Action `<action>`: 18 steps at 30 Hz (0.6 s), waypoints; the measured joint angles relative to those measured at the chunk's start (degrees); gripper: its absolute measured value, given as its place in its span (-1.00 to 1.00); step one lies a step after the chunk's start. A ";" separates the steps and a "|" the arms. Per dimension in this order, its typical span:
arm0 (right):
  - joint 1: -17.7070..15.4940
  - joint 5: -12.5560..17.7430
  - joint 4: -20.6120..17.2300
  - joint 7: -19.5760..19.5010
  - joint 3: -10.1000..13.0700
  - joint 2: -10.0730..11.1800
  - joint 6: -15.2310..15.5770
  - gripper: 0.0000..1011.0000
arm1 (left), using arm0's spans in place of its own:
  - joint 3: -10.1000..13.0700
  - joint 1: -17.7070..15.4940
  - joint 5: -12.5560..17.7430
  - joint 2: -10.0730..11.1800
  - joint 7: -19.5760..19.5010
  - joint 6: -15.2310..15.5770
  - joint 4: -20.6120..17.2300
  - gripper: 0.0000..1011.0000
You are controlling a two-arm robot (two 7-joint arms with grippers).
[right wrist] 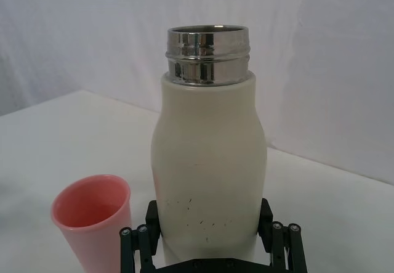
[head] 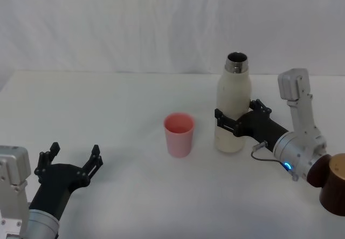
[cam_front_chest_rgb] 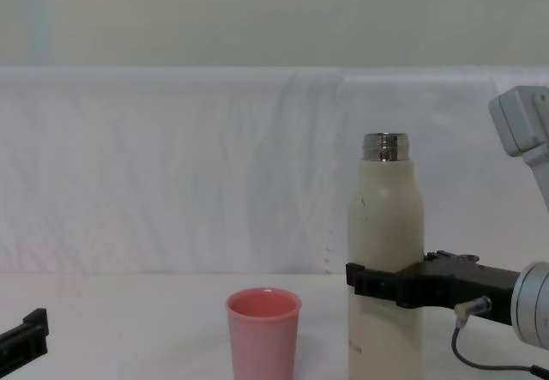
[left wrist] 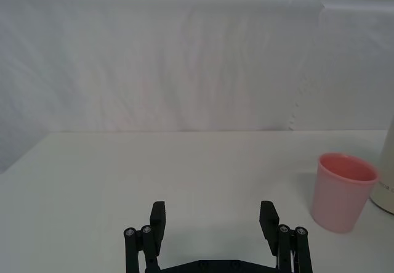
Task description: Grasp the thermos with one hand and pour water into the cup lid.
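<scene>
Left gripper [head: 73, 162] parked at the table's [head: 108, 104] near left, fingers spread, holding nothing, well apart from the cup lid [head: 179, 134]. Cup lid upright, mouth up, near table centre, just left of the thermos [head: 234, 109] with a gap between them. Thermos upright on the table, steel neck uncapped. Right gripper [head: 233, 120] reaches in from the right at the thermos's lower body, one finger on each side of it, pinching it; in the right wrist view both fingers [right wrist: 152, 214] flank the bottle. White cloth backdrop behind the table.
</scene>
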 joint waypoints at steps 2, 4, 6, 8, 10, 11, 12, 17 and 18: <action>-0.15 0.11 -0.10 -0.11 -0.12 0.11 -0.12 0.87 | 0.00 0.00 0.00 0.00 0.00 0.00 0.00 0.98; -0.26 0.16 -0.21 -0.21 -0.19 0.17 -0.20 0.87 | 0.00 0.00 0.00 0.00 0.00 0.00 0.00 0.98; -0.38 0.21 -0.32 -0.30 -0.23 0.24 -0.30 0.87 | 0.00 0.00 0.00 0.00 0.00 0.00 0.00 0.98; -0.75 0.30 -0.63 -0.49 -0.31 0.37 -0.56 0.87 | 0.00 0.00 0.00 0.00 0.00 0.00 0.00 0.98; -0.93 0.34 -0.81 -0.57 -0.34 0.44 -0.67 0.87 | 0.00 0.00 0.00 0.00 0.00 0.00 0.00 0.98; -1.02 0.36 -0.93 -0.60 -0.36 0.48 -0.71 0.87 | 0.00 0.00 0.00 0.00 0.00 0.00 0.00 0.98; -1.08 0.38 -1.01 -0.63 -0.37 0.51 -0.73 0.87 | 0.00 0.00 0.00 0.00 0.00 0.00 0.00 0.98; -1.46 0.58 -1.68 -0.69 -0.47 0.74 -0.89 0.87 | 0.00 0.00 0.00 0.00 0.00 0.00 0.00 0.98; -1.49 0.59 -1.72 -0.69 -0.48 0.76 -0.90 0.87 | 0.00 0.00 0.00 0.00 0.00 0.00 0.00 0.98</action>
